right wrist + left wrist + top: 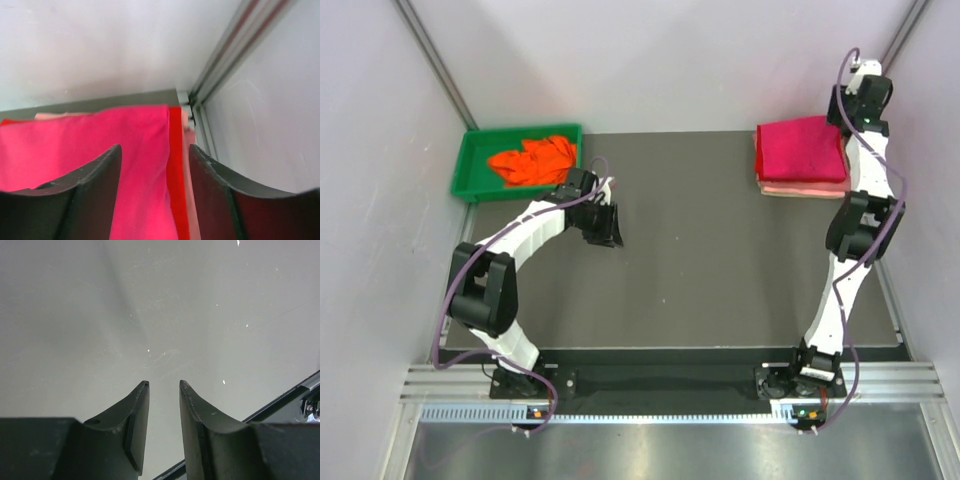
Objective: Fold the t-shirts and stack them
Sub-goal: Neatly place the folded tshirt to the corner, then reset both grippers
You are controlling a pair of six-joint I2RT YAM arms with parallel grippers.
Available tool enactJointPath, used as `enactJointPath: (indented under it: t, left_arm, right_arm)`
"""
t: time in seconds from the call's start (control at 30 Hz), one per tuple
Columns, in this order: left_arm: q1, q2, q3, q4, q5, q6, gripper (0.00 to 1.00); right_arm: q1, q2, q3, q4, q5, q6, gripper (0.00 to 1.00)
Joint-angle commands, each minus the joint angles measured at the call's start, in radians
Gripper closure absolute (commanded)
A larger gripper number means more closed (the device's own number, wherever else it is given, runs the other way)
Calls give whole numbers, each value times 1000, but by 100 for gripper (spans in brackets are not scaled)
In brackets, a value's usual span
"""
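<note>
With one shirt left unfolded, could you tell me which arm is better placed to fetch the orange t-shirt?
Left, probably. The left gripper hangs open beside the green tray holding the orange t-shirt; the right gripper is across the table, over the folded stack.

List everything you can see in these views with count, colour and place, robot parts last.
orange t-shirt: 1, orange, crumpled in the tray
magenta t-shirt: 1, magenta-pink, folded, top of the stack at the table's far right
red t-shirt: 1, bright red, directly under the magenta one, only its edge showing
pale pink t-shirt: 1, pale pink, bottom of the stack
tray: 1, green, far left of the table
table: 1, dark grey top, between white walls
left gripper: 1, black, open and empty, just near of the tray
right gripper: 1, black, open, over the stack's far right side
</note>
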Motion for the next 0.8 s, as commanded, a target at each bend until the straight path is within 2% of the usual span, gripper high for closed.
enactJointPath:
  t: [0.0, 0.1, 0.27, 0.37, 0.47, 0.53, 0.57, 0.6, 0.67, 0.7, 0.73, 0.77]
  left_arm:
    - [1, -71, 13, 12, 27, 5, 64]
    - [1, -99, 18, 18, 27, 6, 64]
    - [1, -188, 38, 32, 4, 5, 64]
    - [2, -254, 76, 56, 18, -21, 64]
    - [2, -338, 87, 118, 33, -61, 64]
    - [2, -387, 76, 179, 36, -78, 63]
    - [2, -439, 58, 200, 30, -87, 62]
    - [2, -465, 44, 222, 27, -89, 60]
    - [2, -534, 15, 251, 21, -89, 51]
    - [2, -555, 7, 253, 16, -91, 36]
    - [2, -576, -3, 256, 18, -91, 4]
    - [2, -616, -23, 259, 24, -95, 1]
  right_arm:
    - [-7, -229, -65, 10, 23, 90, 49]
    - [-7, -345, -179, -83, 7, 201, 61]
    - [30, -632, -410, -266, -131, 349, 61]
    - [102, -836, -585, -338, -99, 376, 58]
    - [176, -1037, -769, -366, -122, 411, 54]
    - [213, -1178, -910, -366, -119, 446, 46]
    - [243, -1221, -953, -354, -135, 455, 42]
    - [253, -1260, -993, -354, -152, 468, 26]
    - [254, -1364, -1087, -347, -216, 492, 1]
    - [286, -1398, -1115, -346, -229, 501, 0]
    - [288, -1474, -1173, -338, -241, 521, 0]
    - [288, -1511, -1201, -314, -290, 521, 0]
